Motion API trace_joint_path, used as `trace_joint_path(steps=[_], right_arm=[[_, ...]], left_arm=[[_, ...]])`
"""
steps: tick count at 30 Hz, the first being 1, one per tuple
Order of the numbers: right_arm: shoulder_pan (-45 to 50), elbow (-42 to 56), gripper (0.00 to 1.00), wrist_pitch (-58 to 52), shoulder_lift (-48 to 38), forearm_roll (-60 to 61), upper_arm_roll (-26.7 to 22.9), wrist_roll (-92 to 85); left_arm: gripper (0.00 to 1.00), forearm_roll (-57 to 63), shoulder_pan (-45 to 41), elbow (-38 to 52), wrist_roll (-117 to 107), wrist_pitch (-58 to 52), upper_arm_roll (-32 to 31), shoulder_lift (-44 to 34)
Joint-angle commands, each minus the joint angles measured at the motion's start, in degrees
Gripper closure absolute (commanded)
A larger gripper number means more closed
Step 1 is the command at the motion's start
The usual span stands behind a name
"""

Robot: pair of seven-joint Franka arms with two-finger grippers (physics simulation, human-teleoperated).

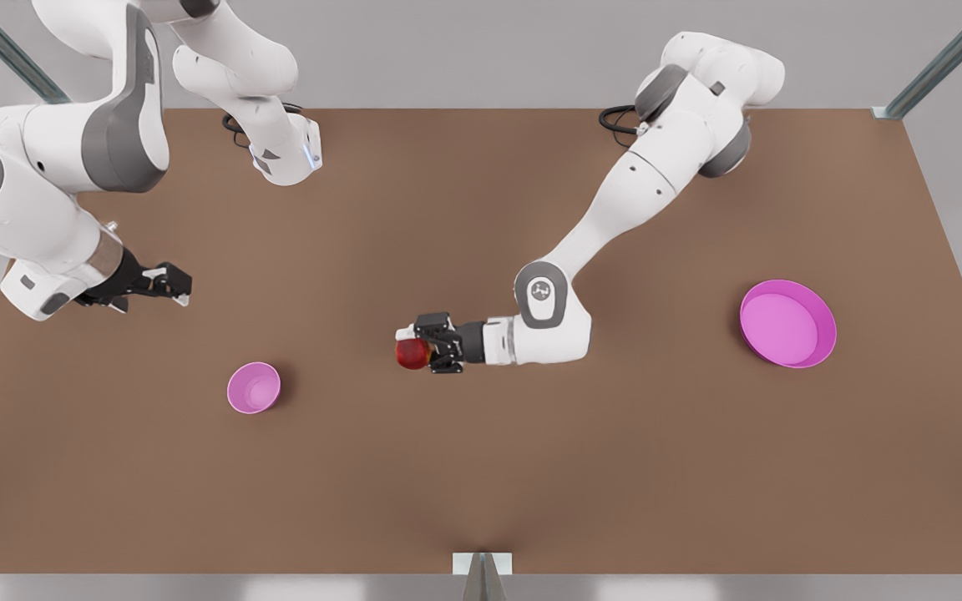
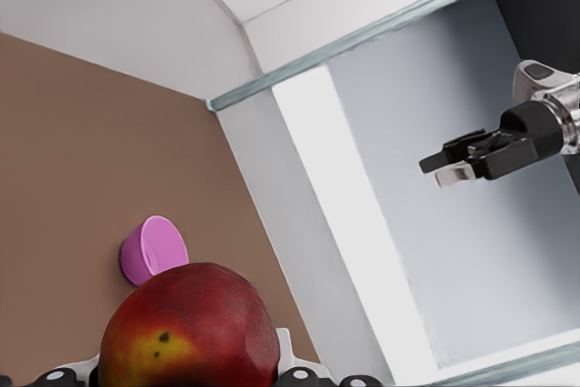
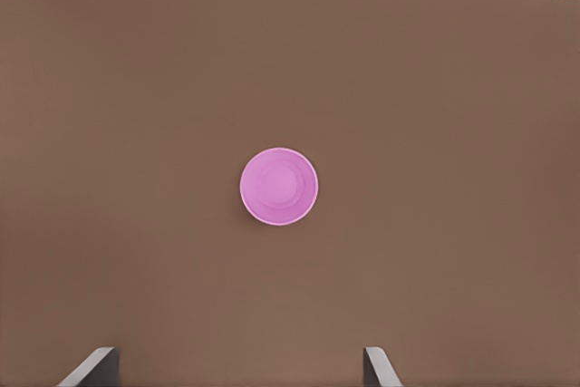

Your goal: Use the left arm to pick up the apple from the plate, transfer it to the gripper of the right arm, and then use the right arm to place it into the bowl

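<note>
The light is soft and even, coming from above. Small dim shadows sit on the brown desk (image 1: 481, 467). Nothing glares.

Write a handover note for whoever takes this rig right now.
Left end effector: shut on the apple, held mid-table, off the plate.
Right end effector: open, holding nothing, waiting at the front view's left, apart from the apple.
Bowl: on the table between the two arms, nothing in it.
Done: apple picked from the plate.
Left: hand it to the right end effector, then place it into the bowl.
</note>
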Motion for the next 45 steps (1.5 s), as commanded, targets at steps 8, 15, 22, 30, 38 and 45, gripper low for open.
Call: trace_joint_path(steps=[8,15,22,30,38,45], right_arm=[[0.3,0.0,0.0,0.0,-0.1,0.0,0.0,-0.2],[0.2,0.0,0.0,-0.1,-0.1,0.0,0.0,-0.5],[0.4,0.0,0.0,-0.1,-0.1,0.1,0.0,-0.4],[1.4,0.0,0.0,0.6,0.0,0.8,0.3,2.0],[6.4,0.1,0.0,10.2,5.2,0.8,0.8,13.6],[5.7,0.0,0.0,26.4,13.1,32.1,6.2,23.1]], left_arm=[[0.35,-3.6,0.0,2.3,36.3,3.1,-2.3,2.2],[0.35,-3.7,0.3,2.2,37.4,3.1,-2.3,2.9],[0.35,-3.8,0.4,2.2,37.4,3.1,-2.3,2.9],[0.35,-3.9,0.5,2.2,37.3,2.9,-2.3,2.9],[0.35,-3.9,0.6,1.8,37.3,2.9,-2.2,2.9],[0.35,-3.8,0.8,1.8,37.3,2.9,-2.2,2.9]])
